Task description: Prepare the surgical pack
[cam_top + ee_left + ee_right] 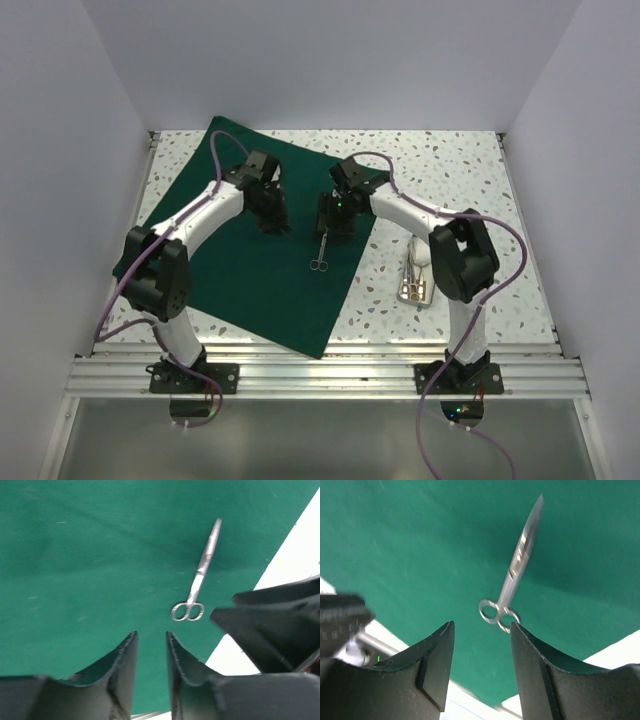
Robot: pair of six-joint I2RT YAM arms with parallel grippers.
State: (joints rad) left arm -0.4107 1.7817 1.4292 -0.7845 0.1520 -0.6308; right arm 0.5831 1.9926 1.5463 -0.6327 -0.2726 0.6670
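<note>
While our left tool (151, 635) stood narrow and empty, our right tool (481, 626), wider, empty, hung nearest the scissors (200, 572) lying near-to-far.

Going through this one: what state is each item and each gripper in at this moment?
green drape: spread flat on the table.
scissors: blades closed, lying on the drape, not gripped.
steel tray: on bare table right of the drape, partly hidden by the right arm; contents unclear.
left gripper: open, empty.
right gripper: open, empty, by the scissors' finger rings.
</note>
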